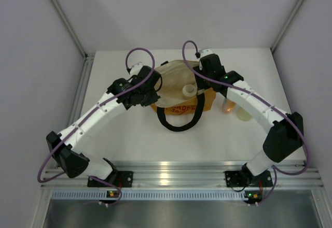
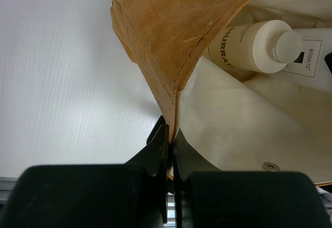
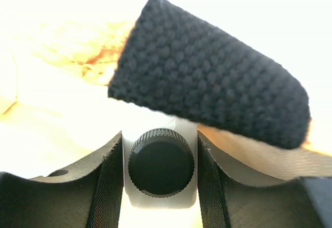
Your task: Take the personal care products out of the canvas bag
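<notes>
On my overhead feed I see a white tabletop boxed in by pale grey walls at the back and on both sides. Slim grey frame struts run up the two back corners. A ribbed aluminium rail spans the near edge, with a perforated strip just below it and a dull grey panel beneath that.

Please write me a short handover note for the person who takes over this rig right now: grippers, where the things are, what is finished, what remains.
Grippers: the left gripper is shut on the canvas bag at its rim. The right gripper is inside the bag, shut on the black-capped bottle, under a black handle.
Done: the orange bottle and the pale yellow bottle are on the table, right of the bag.
Left: lift out the black-capped bottle, then the cream bottle lying in the bag.
</notes>
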Robot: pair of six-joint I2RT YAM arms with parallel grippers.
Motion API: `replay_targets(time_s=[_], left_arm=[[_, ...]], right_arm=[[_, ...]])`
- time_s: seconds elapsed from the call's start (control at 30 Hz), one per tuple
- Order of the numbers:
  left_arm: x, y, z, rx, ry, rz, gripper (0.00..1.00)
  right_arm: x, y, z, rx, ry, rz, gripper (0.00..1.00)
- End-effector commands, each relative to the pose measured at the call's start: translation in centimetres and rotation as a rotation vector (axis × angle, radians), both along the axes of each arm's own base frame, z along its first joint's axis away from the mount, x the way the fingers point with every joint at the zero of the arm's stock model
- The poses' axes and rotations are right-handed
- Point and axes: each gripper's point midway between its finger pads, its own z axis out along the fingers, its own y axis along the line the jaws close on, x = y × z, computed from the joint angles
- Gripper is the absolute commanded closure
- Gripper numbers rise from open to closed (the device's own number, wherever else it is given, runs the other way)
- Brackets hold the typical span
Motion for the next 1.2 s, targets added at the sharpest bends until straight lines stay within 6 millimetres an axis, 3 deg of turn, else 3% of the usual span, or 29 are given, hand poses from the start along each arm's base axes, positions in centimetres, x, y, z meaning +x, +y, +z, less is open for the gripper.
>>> replay_targets(time_s=[0.0, 0.47, 0.87, 1.17], left_arm=[[0.4, -0.6, 0.3, -0.026, -0.015, 0.008, 1.0], [0.4, -0.3, 0.3, -0.026, -0.023, 0.021, 1.0], [0.6, -0.3, 0.5, -0.025, -0.028, 0.028, 1.0], [0.6, -0.2, 0.2, -0.019, -0.023, 0.029, 1.0]], right_arm=[[1.1, 1.4, 9.9, 0.162, -0.238, 0.029, 1.0], [0.7, 2.2, 12.4, 0.158, -0.299, 0.083, 1.0], [-0.4, 3.5, 16.5, 0.192, -0.377, 0.145, 1.0], [-2.3, 5.1, 20.0, 0.218, -0.405, 0.224, 1.0]])
